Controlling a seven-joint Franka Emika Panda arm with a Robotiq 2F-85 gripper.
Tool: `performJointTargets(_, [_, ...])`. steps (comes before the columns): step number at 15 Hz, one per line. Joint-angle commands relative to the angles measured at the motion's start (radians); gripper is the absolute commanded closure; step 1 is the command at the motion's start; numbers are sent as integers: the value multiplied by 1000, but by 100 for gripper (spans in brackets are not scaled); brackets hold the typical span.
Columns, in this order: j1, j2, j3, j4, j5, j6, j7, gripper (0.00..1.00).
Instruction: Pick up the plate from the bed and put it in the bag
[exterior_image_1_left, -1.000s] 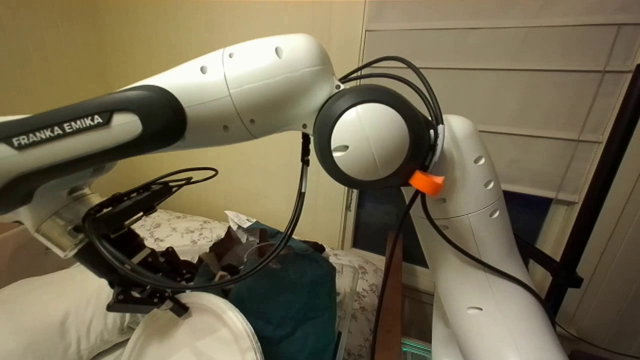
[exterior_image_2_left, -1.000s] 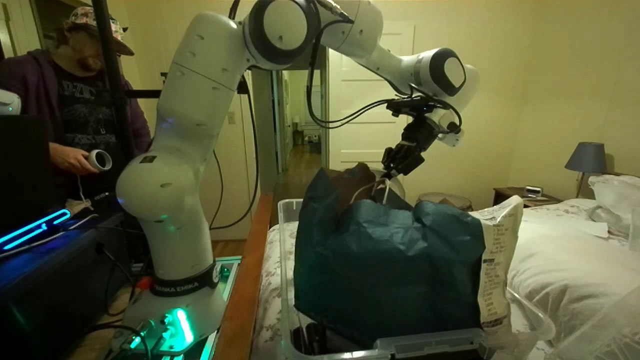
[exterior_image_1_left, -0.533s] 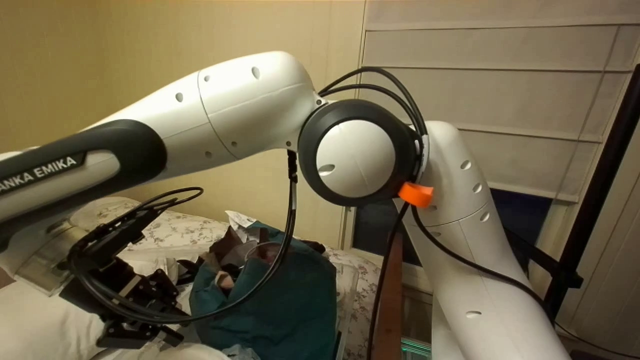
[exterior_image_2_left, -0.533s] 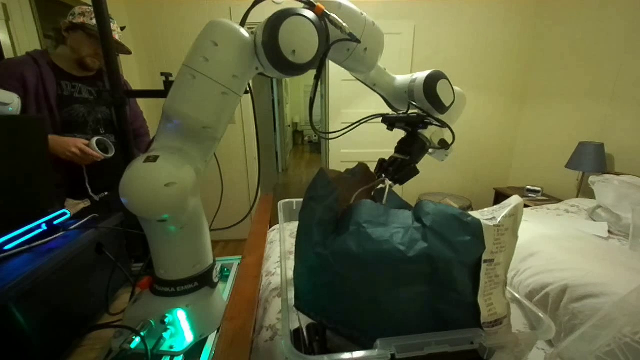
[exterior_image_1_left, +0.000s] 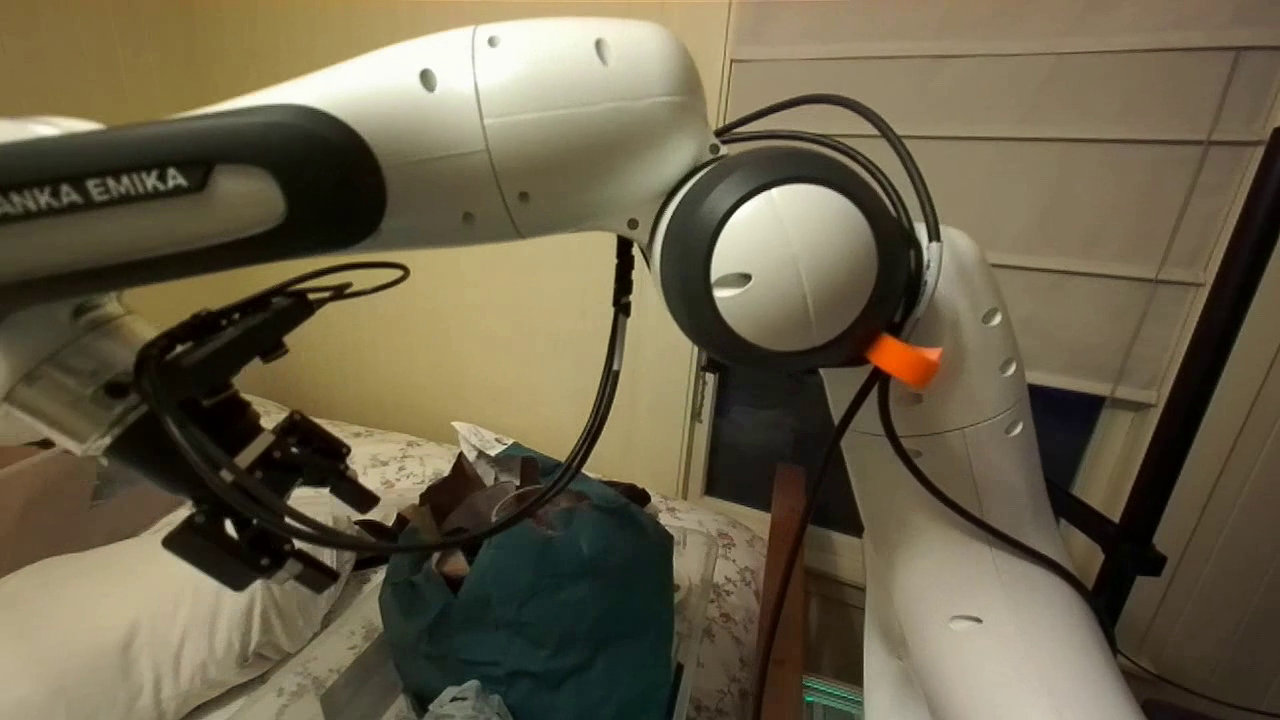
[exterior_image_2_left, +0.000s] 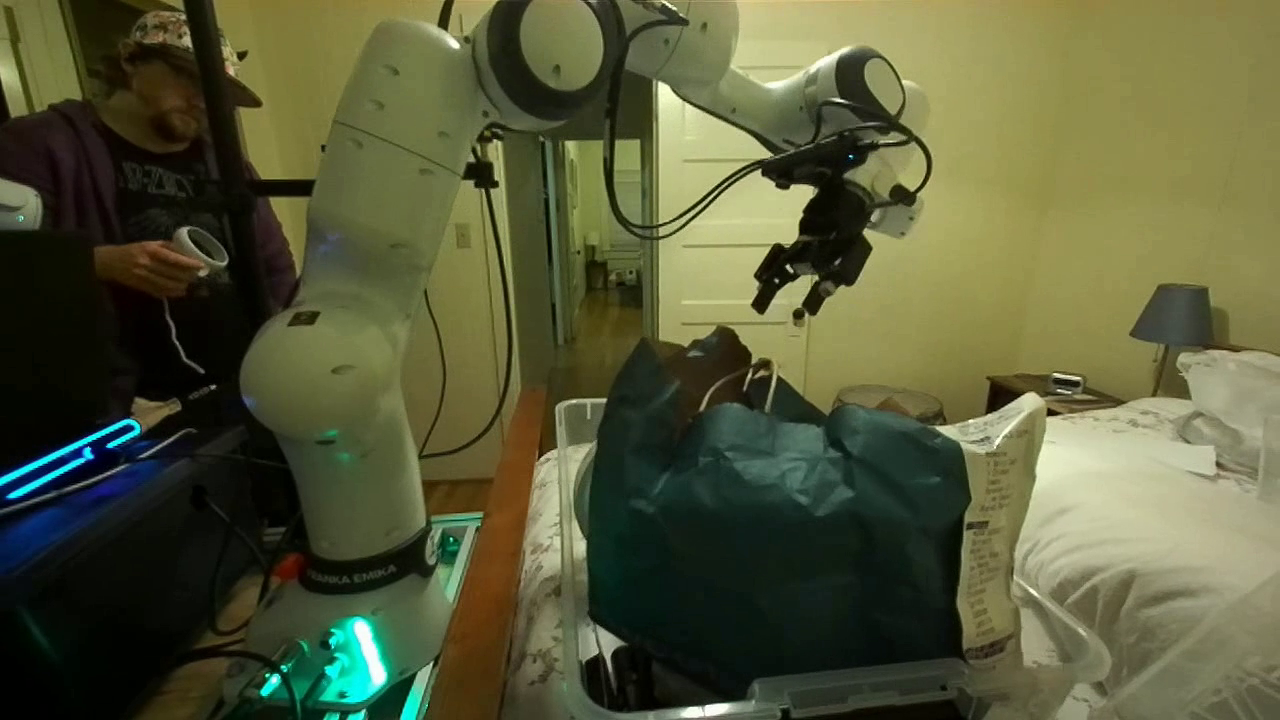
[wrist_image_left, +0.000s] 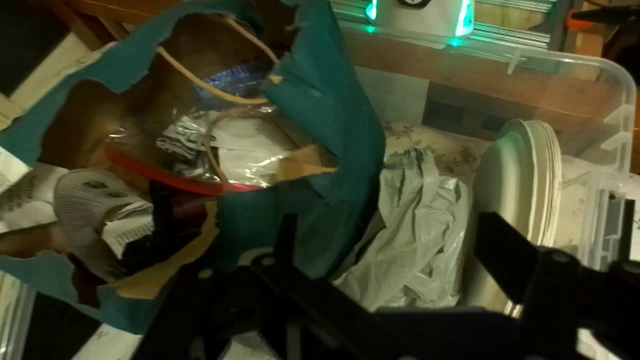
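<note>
My gripper (exterior_image_1_left: 335, 533) is open and hangs above and beside the teal bag (exterior_image_1_left: 550, 600), with nothing between its fingers (exterior_image_2_left: 765, 290). The cream-white plate (wrist_image_left: 505, 180) stands on edge in the wrist view, several rims nested together, inside a clear bin and apart from the bag. A sliver of the plate (exterior_image_2_left: 583, 490) shows past the bag's edge in an exterior view. The bag's mouth gapes, with wrappers and papers inside. Floral bedding on the bed (exterior_image_1_left: 730, 580) lies around the bin. One finger (wrist_image_left: 500, 250) covers part of the plate in the wrist view.
The clear plastic bin (exterior_image_2_left: 578, 415) surrounds the bag. A crumpled grey plastic bag (wrist_image_left: 420, 225) lies between the teal bag and the plate. White pillow (exterior_image_1_left: 150, 630) rests beside the bin. A wooden rail (exterior_image_2_left: 500, 560) separates bed and robot base. A person (exterior_image_2_left: 160, 200) stands behind.
One second ago the gripper was shut on the plate's rim. It dipped with the plate, let go, and has risen with its jaws spread; the plate stands in the bin beneath it.
</note>
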Motion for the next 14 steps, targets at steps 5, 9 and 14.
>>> performJointTargets(5, [-15, -164, 32, -46, -173, 91, -214, 0])
performJointTargets(9, [-43, -252, 12, -109, -93, 259, -83, 0])
performJointTargets(14, [-55, -235, 9, -71, -79, 254, -81, 0])
